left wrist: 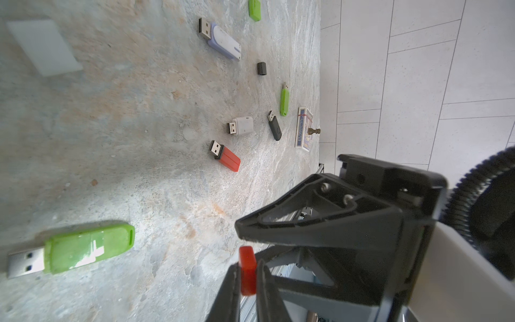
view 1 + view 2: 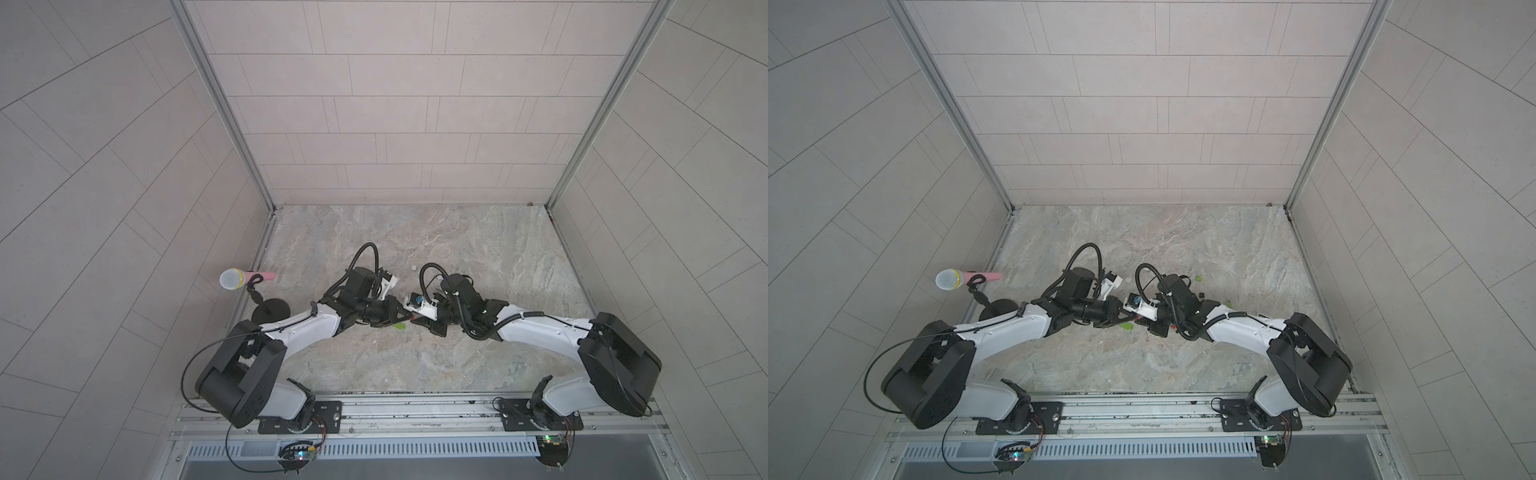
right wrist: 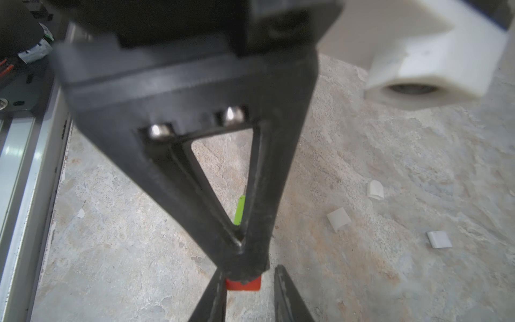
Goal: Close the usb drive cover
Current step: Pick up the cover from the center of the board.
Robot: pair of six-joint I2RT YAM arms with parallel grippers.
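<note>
Your red cap (image 1: 247, 270) is up off the tabletop (image 1: 139, 145), pinched at the very tips of the left gripper (image 1: 248, 264), whose fingers press it from both sides. The right wrist view shows the same cap (image 3: 243, 285) between the fingers of the right gripper (image 3: 249, 271). That gripper is released, with one finger touching the cap and the other standing clear of it. In both top views the two grippers meet tip to tip over the middle of the tabletop. The red usb drive (image 1: 226, 156) that the cap most likely belongs to lies flat with its plug bare. It is well apart from the cap, and a white drive (image 1: 241, 126) lies just beside it.

The left gripper's hold is shallow, so the right finger that touches the cap could drag it askew or pull it free when that arm backs away. You cannot tell from here which way the cap's open end faces, and if it points into the gripper it will not seat. The red drive is loose, so pressing the cap on unsupported would likely push it into the white drive. A green drive (image 1: 83, 251) also lies uncapped nearby, so be sure you go to the red one.
</note>
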